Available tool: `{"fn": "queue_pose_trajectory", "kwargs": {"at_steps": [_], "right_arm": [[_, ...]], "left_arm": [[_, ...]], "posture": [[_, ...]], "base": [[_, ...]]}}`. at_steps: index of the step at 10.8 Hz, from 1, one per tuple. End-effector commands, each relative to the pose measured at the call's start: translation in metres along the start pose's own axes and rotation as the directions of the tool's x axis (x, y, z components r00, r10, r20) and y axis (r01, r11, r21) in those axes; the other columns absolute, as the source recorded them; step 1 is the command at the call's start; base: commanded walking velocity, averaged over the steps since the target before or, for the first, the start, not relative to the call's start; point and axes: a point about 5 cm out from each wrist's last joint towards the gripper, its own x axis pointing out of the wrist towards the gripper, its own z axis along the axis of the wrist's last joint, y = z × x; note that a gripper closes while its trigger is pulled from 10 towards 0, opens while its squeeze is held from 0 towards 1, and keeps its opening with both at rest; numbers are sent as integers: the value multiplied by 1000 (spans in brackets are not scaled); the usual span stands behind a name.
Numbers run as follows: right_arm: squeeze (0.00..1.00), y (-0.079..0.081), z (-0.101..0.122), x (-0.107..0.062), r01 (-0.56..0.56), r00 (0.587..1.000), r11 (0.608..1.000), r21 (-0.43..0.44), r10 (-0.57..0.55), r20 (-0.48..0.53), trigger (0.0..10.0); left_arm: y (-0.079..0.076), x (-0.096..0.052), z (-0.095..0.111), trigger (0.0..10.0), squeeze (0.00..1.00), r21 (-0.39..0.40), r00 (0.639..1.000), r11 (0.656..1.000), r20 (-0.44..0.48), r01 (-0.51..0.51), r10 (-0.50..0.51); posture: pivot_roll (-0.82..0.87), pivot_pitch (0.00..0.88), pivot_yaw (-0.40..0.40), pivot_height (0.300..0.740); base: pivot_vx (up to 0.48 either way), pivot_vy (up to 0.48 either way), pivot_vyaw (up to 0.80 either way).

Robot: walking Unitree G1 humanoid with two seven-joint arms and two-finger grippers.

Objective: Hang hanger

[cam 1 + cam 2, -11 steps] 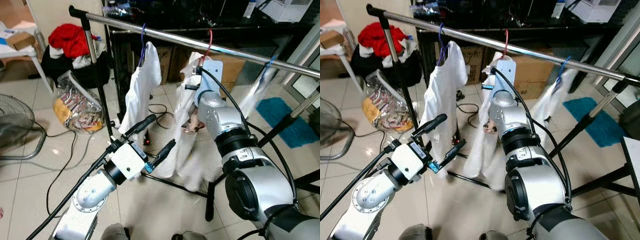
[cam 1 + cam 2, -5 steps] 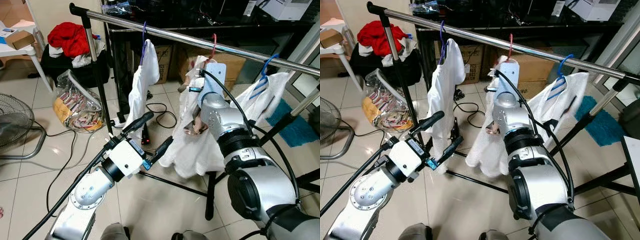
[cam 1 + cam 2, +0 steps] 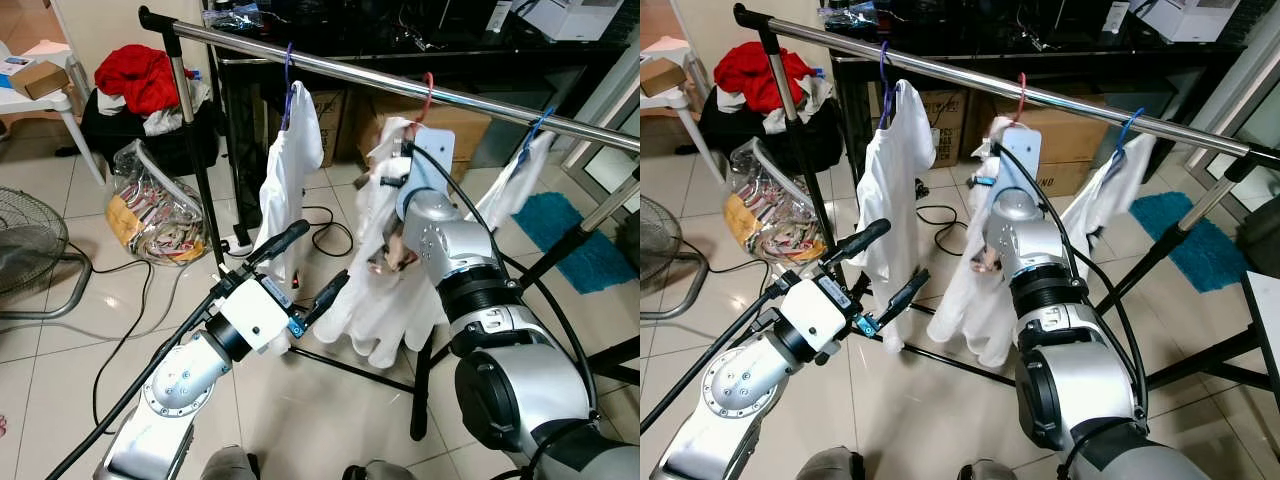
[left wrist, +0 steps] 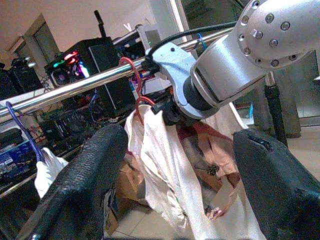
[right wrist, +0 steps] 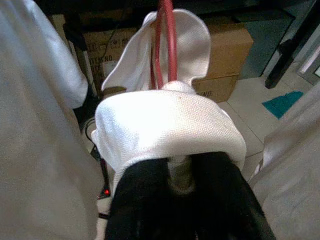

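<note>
A silver clothes rail [image 3: 350, 72] runs across the upper part of the eye views. A red hanger [image 3: 428, 88] has its hook over the rail and carries a white shirt [image 3: 385, 270]. My right gripper [image 5: 182, 175] is shut on the shirt's cloth, just under the hanger's neck, with the shirt's collar [image 5: 170, 120] bunched over its fingers. My left gripper [image 3: 322, 253] is open, low and left of the shirt, holding nothing. In the left wrist view its two black fingers [image 4: 80, 185] frame the red hanger [image 4: 137, 95] and my right wrist.
A purple hanger [image 3: 287, 75] with a white shirt hangs further left on the rail, and a blue hanger [image 3: 541, 124] with a white garment further right. The rack's black legs [image 3: 420, 370] cross the floor below. A plastic bag [image 3: 150, 215], a fan [image 3: 30, 250], cables and boxes lie around.
The shirt on the red hanger has swung and now hangs narrower. The garment on the blue hanger has turned edge-on again. My left gripper has barely moved.
</note>
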Motion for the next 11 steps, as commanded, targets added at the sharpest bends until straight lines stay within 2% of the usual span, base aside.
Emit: {"fn": "queue_pose_trajectory", "kwargs": {"at_steps": [1, 3, 4, 9, 10, 11], "right_arm": [[1000, -4, 1, -1, 2, 1000, 1000, 26, -2, 7, 10000], [1000, -4, -1, -2, -29, 1000, 999, 26, 29, 0, 10000], [0, -5, -3, -3, -42, 999, 999, 30, 42, 2, 10000], [0, -14, -18, -15, -79, 997, 997, -11, 79, 0, 10000], [1000, -21, -21, -18, -85, 996, 996, -8, 86, 3, 10000], [1000, -23, -23, -20, -94, 996, 995, -15, 94, -1, 10000]], "left_arm": [[-3, 2, 0, 10000, 0, -1, 1000, 1000, -2, 16, -16], [-5, 0, -1, 10000, 0, -5, 1000, 1000, -4, 17, -17], [-6, 0, -2, 10000, 0, -7, 1000, 1000, -7, 17, -17], [-4, -1, -10, 10000, 0, -36, 1000, 999, -11, -26, 26], [-1, -1, -15, 10000, 0, -55, 998, 997, -16, -57, 56], [-2, -2, -19, 10000, 0, -70, 998, 995, -23, -67, 65]], "posture": [[67, 73, -93, 740], [68, 71, -87, 740], [68, 70, -86, 740], [52, 52, -74, 740], [44, 46, -69, 740], [39, 42, -65, 740]], "base": [[0, 0, 0], [0, 0, 0], [0, 0, 0], [0, 0, 0], [0, 0, 0], [0, 0, 0]]}}
